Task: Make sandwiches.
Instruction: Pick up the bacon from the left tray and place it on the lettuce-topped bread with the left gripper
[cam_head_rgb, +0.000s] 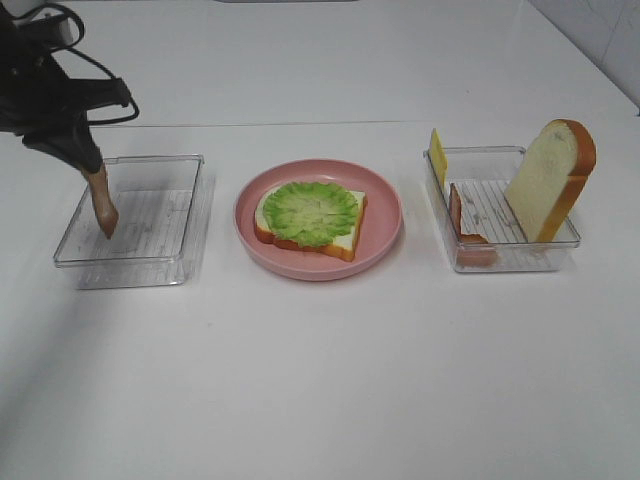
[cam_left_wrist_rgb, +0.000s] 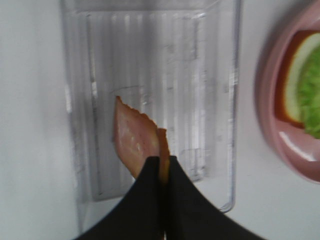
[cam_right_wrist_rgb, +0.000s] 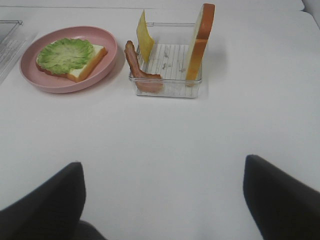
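Left wrist: bacon strip (cam_left_wrist_rgb: 134, 141) between left claw's (cam_left_wrist_rgb: 163, 166) tips

Grip end of bacon strip (cam_left_wrist_rgb: 134, 140) hidden in L hand (cam_left_wrist_rgb: 162, 160); plate (cam_left_wrist_rgb: 270, 125) cropped

One pink plate (cam_head_rgb: 385, 215), bearing one lettuce leaf (cam_head_rgb: 310, 212). Two bread slices (cam_head_rgb: 340, 240) (cam_head_rgb: 545, 180): one on the plate, one right of it. Two clear trays (cam_head_rgb: 190, 215) (cam_head_rgb: 520, 262), two bacon strips (cam_head_rgb: 102, 205) (cam_head_rgb: 458, 215), one cheese slice (cam_head_rgb: 437, 155).

Your left claw (cam_left_wrist_rgb: 162, 167) is pinched tight on a reddish-brown bacon strip (cam_left_wrist_rgb: 134, 142), which sticks out past the fingertips over the ribbed floor of the clear tray (cam_left_wrist_rgb: 220, 100). Beside the tray on the white table (cam_left_wrist_rgb: 30, 125) you see part of the pink plate (cam_left_wrist_rgb: 272, 125), carrying a bread slice (cam_left_wrist_rgb: 295, 75) topped with green lettuce (cam_left_wrist_rgb: 311, 95).
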